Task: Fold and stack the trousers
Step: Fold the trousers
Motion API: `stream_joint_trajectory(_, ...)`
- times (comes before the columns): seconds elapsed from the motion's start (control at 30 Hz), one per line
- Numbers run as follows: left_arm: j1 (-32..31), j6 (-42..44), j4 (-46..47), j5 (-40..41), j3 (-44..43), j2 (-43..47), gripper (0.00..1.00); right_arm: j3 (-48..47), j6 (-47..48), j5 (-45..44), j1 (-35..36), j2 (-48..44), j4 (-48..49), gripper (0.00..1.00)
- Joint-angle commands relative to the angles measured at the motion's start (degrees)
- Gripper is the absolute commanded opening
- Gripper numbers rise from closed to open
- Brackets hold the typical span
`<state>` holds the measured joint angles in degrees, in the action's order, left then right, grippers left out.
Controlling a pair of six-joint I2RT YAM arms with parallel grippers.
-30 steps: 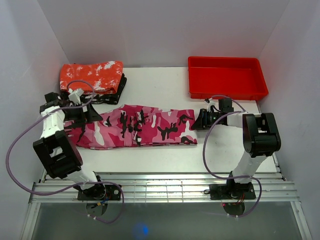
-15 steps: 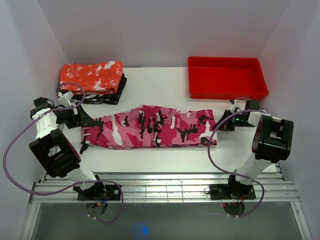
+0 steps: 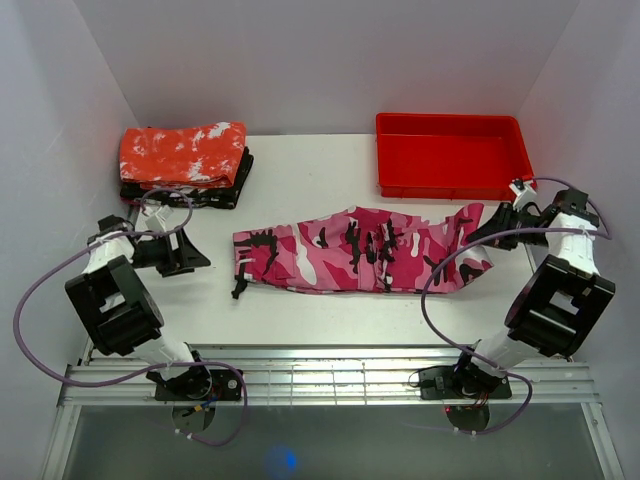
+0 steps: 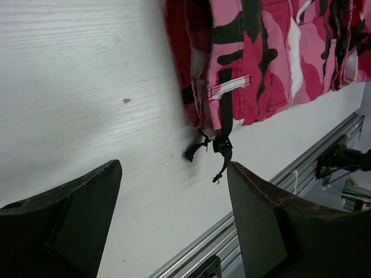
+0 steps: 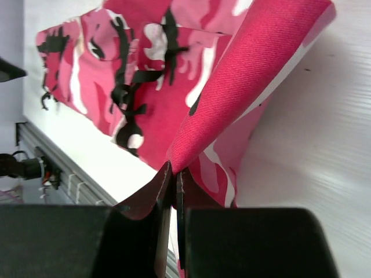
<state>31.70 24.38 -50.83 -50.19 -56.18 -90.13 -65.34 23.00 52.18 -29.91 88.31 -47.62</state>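
The pink camouflage trousers [image 3: 360,250] lie stretched across the middle of the white table, folded lengthwise. Their left end, with black drawstrings, shows in the left wrist view [image 4: 232,75]. My right gripper [image 3: 497,222] is shut on the trousers' right end and lifts it off the table; the pinched fold shows in the right wrist view [image 5: 232,98]. My left gripper [image 3: 190,252] is open and empty, low over bare table to the left of the trousers, apart from them.
A folded red cloth with white speckles [image 3: 183,155] lies on a dark stack at the back left. A red tray [image 3: 453,156] stands at the back right. The metal rail [image 3: 320,375] runs along the table's near edge.
My right gripper has dragged the trousers to the right and raised their right end. My left gripper was already open at the left end and now sits apart from it.
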Motion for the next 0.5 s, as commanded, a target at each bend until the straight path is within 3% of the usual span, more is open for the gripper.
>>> stream_joint_trajectory(0.0, -4.53, -2.75, 7.22, -4.82, 2.3, 0.57, 0.85, -0.84, -4.01, 6.96, 2.4, -2.09, -0.21, 0.08)
stream_joint_trajectory(0.13, -9.28, -9.51, 15.04, -8.16, 4.15, -1.27, 0.86, -0.58, -10.95, 6.88, 4.77, -4.55, 5.86, 0.08)
stream_joint_trajectory(0.27, -11.14, -17.07, 22.08, -5.01, 3.89, -5.49, 0.8, -0.75, -16.23, 6.97, 8.01, -5.52, 9.99, 0.08)
stream_joint_trajectory(0.47, -13.77, -17.97, 22.79, -5.79, 1.25, -12.08, 0.75, 0.21, -27.56, 6.62, 14.95, -6.75, 20.34, 0.08)
